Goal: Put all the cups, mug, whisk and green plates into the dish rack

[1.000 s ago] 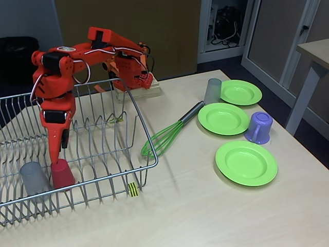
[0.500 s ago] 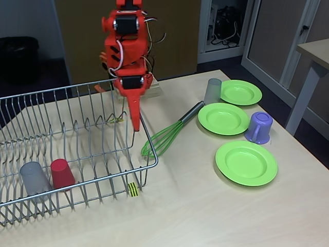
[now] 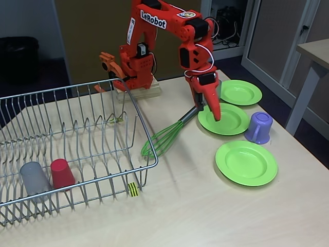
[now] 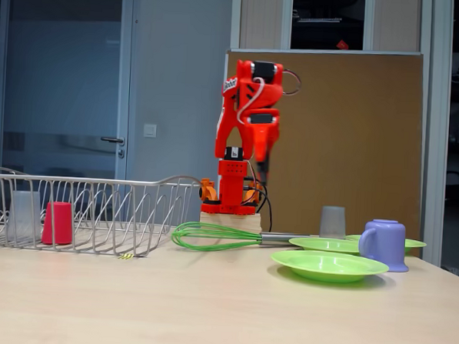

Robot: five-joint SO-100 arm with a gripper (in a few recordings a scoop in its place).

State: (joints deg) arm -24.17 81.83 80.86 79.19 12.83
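My orange gripper [image 3: 215,114] points down over the middle green plate [image 3: 229,122], its fingers wide apart with nothing held. It stands right in front of a grey cup [image 4: 332,221], which it mostly hides in that view. The green whisk [image 3: 162,139] lies just left of it, loops toward the dish rack [image 3: 147,140]. In the rack's front left corner stand a red cup [image 3: 62,173] and a grey cup [image 3: 35,178]. Two more green plates lie at the back right [image 3: 240,92] and the front right [image 3: 246,162]. The purple mug [image 3: 258,127] stands between them.
The arm's base sits on a wooden block [image 3: 139,92] behind the rack. A yellow-black tag [image 3: 133,189] is stuck on the table at the rack's front. The table's right edge runs close behind the mug and plates; another table [image 3: 314,51] stands beyond it.
The gripper has left the red cup standing in the rack, lifted out, and swung right across the table to above the middle green plate by the grey cup.
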